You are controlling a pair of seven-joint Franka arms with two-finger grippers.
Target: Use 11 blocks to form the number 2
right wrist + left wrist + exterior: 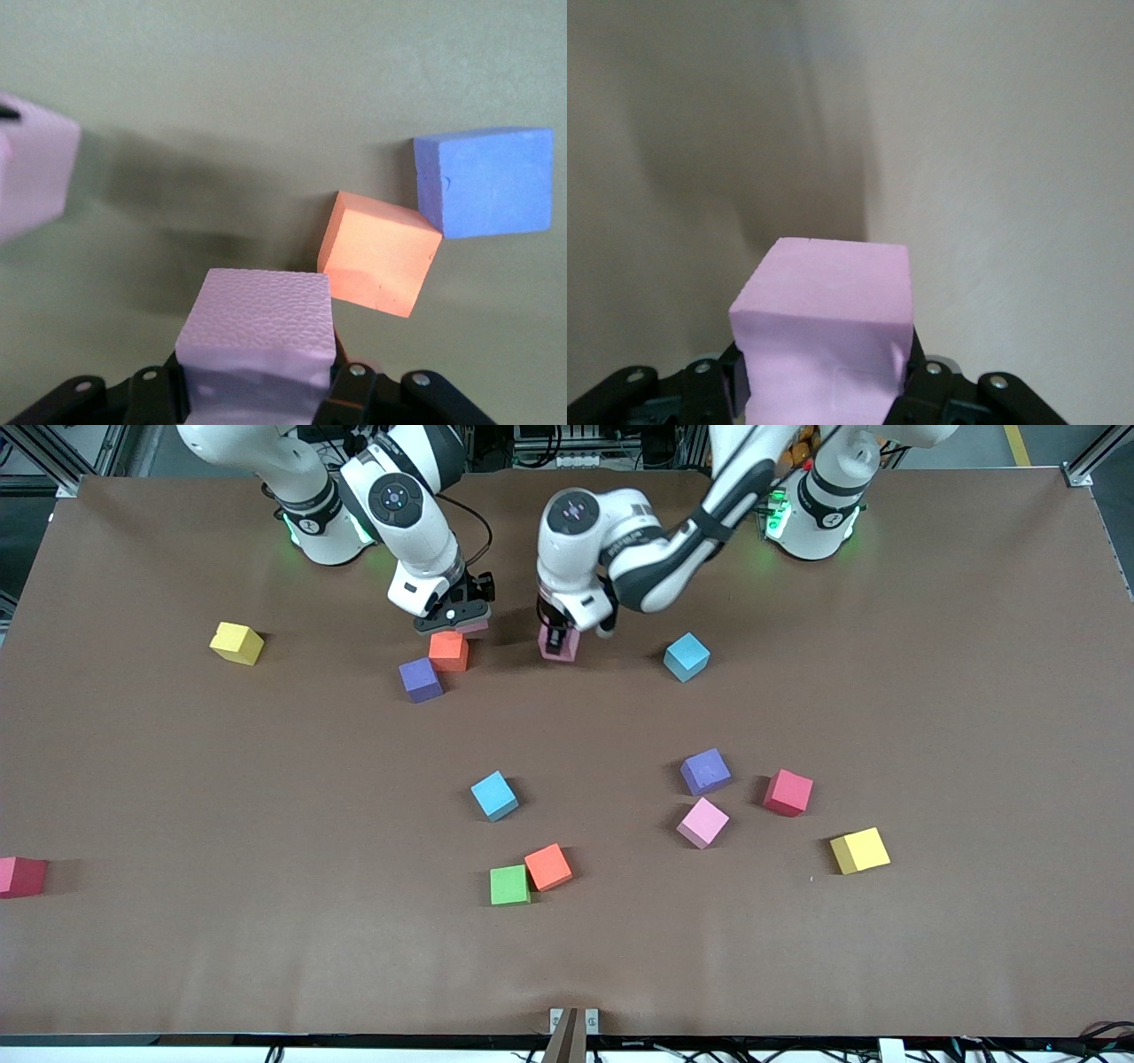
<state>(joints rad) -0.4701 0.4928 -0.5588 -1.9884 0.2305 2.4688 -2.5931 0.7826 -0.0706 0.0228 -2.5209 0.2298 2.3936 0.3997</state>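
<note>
My right gripper [454, 620] is shut on a pink block [257, 341], low over the table beside an orange block [448, 651] and a purple block [420, 680]; both show in the right wrist view, orange [379, 264] and purple [485, 181]. My left gripper [556, 636] is shut on another pink block [560, 646], over the table toward the right arm's end from a blue block [687, 657]. This pink block shows in the left wrist view [824, 328]. The blocks lie scattered; no number 2 shape shows.
Loose blocks nearer the front camera: blue [493, 795], purple [706, 771], red [788, 792], pink [702, 822], yellow [859, 850], orange [548, 866], green [509, 885]. A yellow block [236, 643] and a red block [19, 876] lie toward the right arm's end.
</note>
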